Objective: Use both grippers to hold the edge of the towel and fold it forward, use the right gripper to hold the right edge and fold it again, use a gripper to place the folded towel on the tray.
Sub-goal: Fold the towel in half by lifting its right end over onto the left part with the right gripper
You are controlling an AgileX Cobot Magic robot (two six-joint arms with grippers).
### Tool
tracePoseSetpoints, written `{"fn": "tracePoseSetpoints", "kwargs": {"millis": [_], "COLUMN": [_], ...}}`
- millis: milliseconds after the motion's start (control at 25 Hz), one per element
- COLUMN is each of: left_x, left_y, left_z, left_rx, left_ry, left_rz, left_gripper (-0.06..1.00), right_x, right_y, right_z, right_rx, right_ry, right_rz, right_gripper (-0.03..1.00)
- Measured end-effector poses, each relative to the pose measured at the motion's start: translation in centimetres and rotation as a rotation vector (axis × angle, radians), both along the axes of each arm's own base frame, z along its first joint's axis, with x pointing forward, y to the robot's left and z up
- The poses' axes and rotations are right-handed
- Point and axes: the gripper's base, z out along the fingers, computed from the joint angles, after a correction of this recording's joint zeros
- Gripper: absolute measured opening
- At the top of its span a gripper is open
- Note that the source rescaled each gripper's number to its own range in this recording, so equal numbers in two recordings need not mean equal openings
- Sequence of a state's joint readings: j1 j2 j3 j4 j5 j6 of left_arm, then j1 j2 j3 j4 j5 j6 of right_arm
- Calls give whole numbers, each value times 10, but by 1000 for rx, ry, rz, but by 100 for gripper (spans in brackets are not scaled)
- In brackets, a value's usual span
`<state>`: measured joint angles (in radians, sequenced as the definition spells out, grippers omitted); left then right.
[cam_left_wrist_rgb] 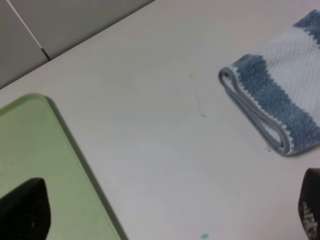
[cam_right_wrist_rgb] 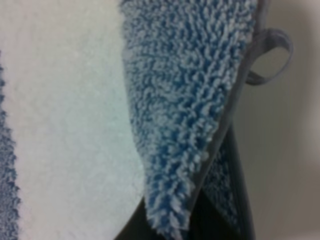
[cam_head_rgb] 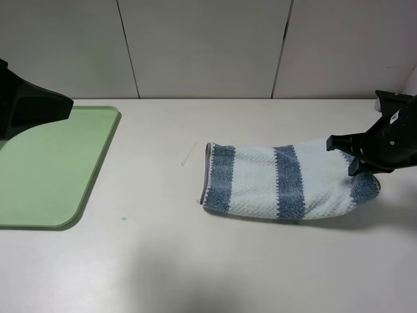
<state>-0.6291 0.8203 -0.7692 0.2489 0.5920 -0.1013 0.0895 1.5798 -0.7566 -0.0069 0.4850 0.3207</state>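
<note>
- We see the tray at the left of the table in the high view. It is light green with rounded corners and a low rim, and what shows of its surface is plain green.
- The towel lies on the table right of centre, well apart from the tray.
- Towel look: it is folded into a long band with wide white and blue-grey stripes across it, a bumpy weave, and grey trim along its left end. There the left wrist view shows stacked layers.
- Its right end is bunched and drawn up toward the right gripper.
- We read the right gripper as pinched closed on that right end. The right wrist view is a close-up (blurry) of blue loops, grey trim and a small grey loop tag.
- The left gripper has its jaws spread wide and grips nothing. One finger hangs over the tray.
</note>
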Motion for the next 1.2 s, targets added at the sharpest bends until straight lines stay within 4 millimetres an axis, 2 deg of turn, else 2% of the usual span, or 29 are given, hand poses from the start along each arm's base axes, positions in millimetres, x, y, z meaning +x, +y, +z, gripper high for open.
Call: {"fn": "tracePoseSetpoints", "kwargs": {"millis": [400,840,1200], "left_x": [0,0,0], "left_y": [0,0,0], "left_z": [0,0,0], "left_rx": [-1,-1,-1], "left_ry": [1,1,1], "left_rz": [0,0,0], "left_gripper": [100,100,100], "right_x": [-2,8,5], "right_y": [3,45,77], "right_z": [5,27,37], "right_rx": [-1,22,49], "right_ry": [2,-44,-56], "right_rz": [15,123,202], "right_gripper": [2,2,2]}}
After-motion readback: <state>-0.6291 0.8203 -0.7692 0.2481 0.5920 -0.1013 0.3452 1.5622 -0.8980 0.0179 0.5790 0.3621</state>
